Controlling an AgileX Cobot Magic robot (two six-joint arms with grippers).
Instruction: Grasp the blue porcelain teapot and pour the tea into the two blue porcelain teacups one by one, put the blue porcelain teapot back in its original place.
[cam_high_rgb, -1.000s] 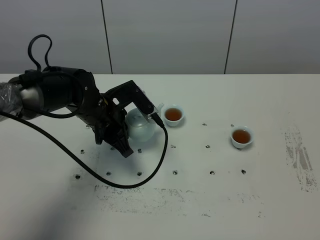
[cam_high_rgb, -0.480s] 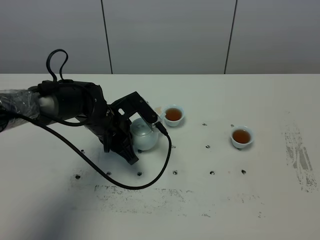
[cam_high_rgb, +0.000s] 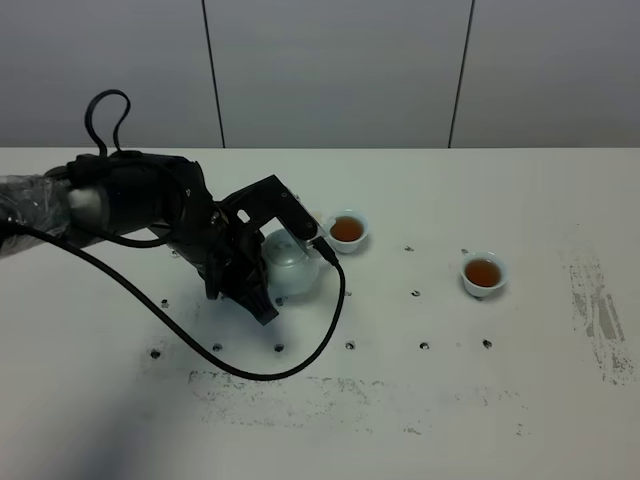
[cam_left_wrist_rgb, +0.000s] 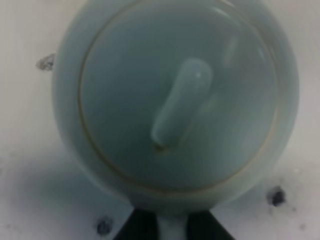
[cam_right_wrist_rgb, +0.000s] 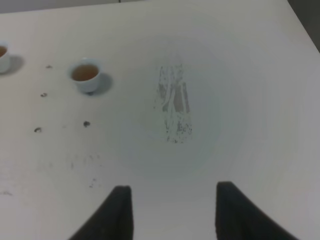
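Observation:
The blue porcelain teapot (cam_high_rgb: 291, 263) stands upright left of the middle, on or just above the white table; I cannot tell which. My left gripper (cam_high_rgb: 262, 272) is shut on its handle. In the left wrist view the teapot's lid (cam_left_wrist_rgb: 182, 105) fills the frame, with the handle (cam_left_wrist_rgb: 172, 231) between the dark fingertips (cam_left_wrist_rgb: 135, 230). Two blue porcelain teacups hold brown tea: one (cam_high_rgb: 347, 230) just right of the spout, the other (cam_high_rgb: 483, 272) farther right. The right wrist view shows my right gripper (cam_right_wrist_rgb: 172, 212) open and empty over bare table, away from the farther cup (cam_right_wrist_rgb: 86, 75).
A black cable (cam_high_rgb: 300, 358) loops from the left arm across the table in front of the teapot. Small holes dot the tabletop. Scuffed grey patches lie at the right (cam_high_rgb: 600, 310) and along the front (cam_high_rgb: 330, 390). Grey wall panels stand behind.
The left arm carried the teapot a little to the right and toward the front, lowering it slightly, and is still moving. Both cups and the right gripper stayed put.

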